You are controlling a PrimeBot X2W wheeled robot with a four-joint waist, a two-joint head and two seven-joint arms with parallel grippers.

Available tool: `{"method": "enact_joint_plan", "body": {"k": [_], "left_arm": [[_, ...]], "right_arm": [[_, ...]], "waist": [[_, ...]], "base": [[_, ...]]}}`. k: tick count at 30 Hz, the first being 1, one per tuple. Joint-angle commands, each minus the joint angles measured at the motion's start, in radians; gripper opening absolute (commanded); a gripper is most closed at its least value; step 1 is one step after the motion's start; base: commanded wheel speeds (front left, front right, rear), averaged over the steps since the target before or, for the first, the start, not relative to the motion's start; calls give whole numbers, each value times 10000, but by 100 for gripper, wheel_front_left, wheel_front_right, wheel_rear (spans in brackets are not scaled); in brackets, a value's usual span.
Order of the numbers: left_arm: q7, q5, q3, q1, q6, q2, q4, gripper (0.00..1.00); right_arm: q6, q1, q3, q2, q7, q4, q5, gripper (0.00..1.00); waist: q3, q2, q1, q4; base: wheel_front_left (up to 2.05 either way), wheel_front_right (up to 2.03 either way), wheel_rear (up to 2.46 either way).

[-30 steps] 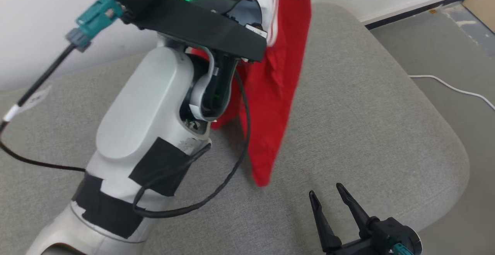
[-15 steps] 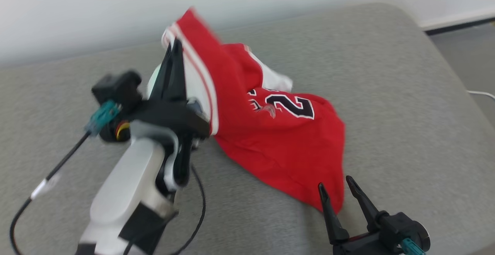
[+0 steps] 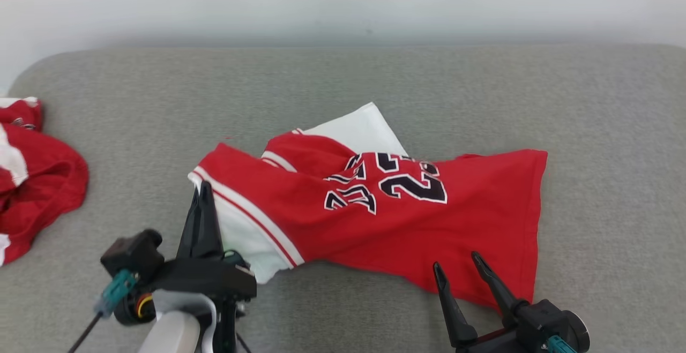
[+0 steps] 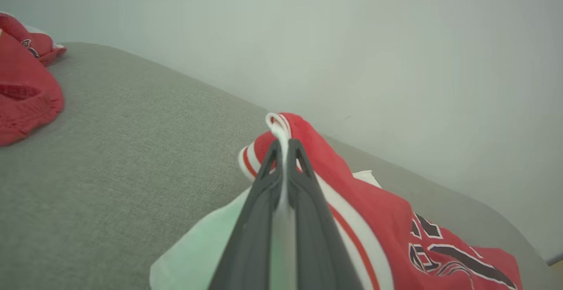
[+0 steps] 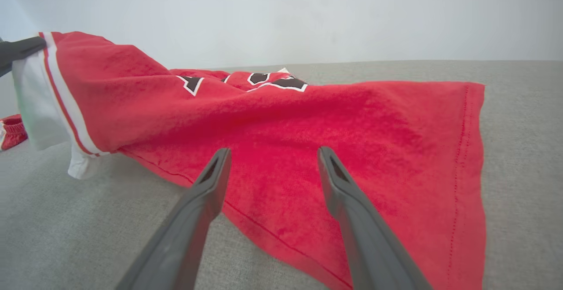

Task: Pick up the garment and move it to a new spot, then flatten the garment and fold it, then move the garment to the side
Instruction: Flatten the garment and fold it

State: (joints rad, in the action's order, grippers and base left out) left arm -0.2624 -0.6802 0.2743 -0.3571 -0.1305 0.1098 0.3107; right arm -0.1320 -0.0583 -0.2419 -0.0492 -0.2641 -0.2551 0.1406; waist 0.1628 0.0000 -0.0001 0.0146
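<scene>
Red cloth bunched at the far left is another red garment [image 3: 37, 181], well apart from the work, with bare grey bench [image 3: 134, 128] between it and the left claw [image 3: 202, 187]. That claw is pinched together on the white-and-red striped sleeve edge [image 4: 281, 125] of the jersey [image 3: 407, 224], holding that end a little raised. From there the jersey lies on the bench with its long axis running straight to the right. It is rumpled around the numbers, with a white panel [image 3: 364, 130] folded out behind. It ends in the hem [image 3: 536, 219], which runs front to back.

The right claw [image 3: 455, 260] has its fingers wide apart and grips nothing. It points over the near red edge close to the hem's front corner; I cannot tell whether it touches. It is plainly the nearer arm for that end. My read is that flattening turns on pulling the two ends apart along this left-right line. The bench is bare beyond the hem on the right and behind the jersey up to the wall [image 3: 343, 5].
</scene>
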Motion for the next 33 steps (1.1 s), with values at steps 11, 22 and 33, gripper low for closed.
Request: {"method": "enact_joint_plan", "body": {"k": [11,22,33], "left_arm": [[-36,556,-794,1719,29,195,-895,100],[-37,1441,-2105,1107,27,449,480,100],[-35,3306,-2726,2784,1059,136,-1774,100]], "right_arm": [[25,52,-19,-19,-3,10,109,100],[25,-8,91,-19,-5,84,129,100],[25,161,495,-17,-5,284,126,100]], "waist": [[-203,0,1,113],[-107,0,1,-378],[-276,0,1,-414]], "base": [[0,0,0],[0,0,0],[0,0,0]]}}
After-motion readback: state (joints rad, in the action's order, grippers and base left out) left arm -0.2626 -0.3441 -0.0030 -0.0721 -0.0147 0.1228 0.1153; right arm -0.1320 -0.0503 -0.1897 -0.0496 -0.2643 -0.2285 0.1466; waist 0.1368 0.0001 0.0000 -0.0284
